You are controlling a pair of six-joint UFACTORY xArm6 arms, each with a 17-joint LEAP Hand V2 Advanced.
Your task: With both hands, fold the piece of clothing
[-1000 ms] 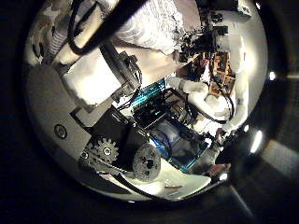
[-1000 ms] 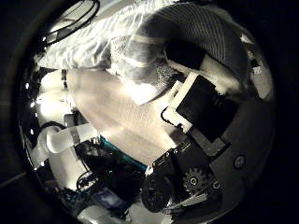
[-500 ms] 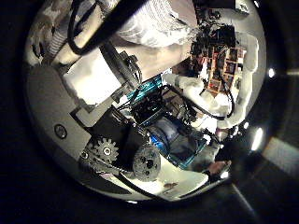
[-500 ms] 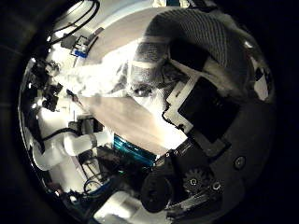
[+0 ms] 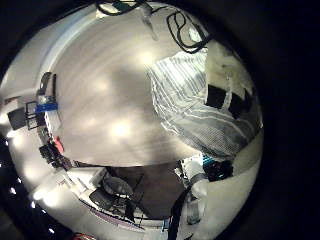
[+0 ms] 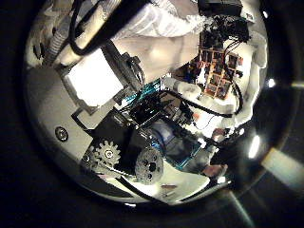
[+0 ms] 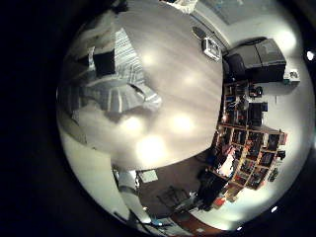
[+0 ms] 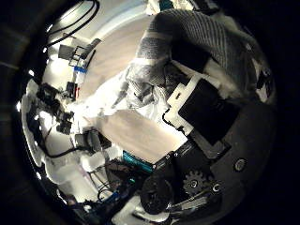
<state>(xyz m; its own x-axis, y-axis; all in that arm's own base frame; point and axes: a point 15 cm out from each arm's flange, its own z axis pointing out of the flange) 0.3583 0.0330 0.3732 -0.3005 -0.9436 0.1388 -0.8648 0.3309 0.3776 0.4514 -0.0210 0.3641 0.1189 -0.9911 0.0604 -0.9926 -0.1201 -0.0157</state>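
Right hand (image 8: 202,112) has lifted higher off the table (image 5: 100,90) since before, fingers pinching striped cloth (image 8: 155,56). Cloth's far edge is probably bunched; hidden. Left hand (image 6: 119,142): can't tell its grip, cloth (image 6: 166,14) at 12 o'clock.

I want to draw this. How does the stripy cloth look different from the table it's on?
The clothing has stripes, while the table has none. The clothing is rumpled and bunched, but the table is flat and smooth. The clothing covers just one patch, and the table spreads much wider around it. They touch: the clothing lies on the table.
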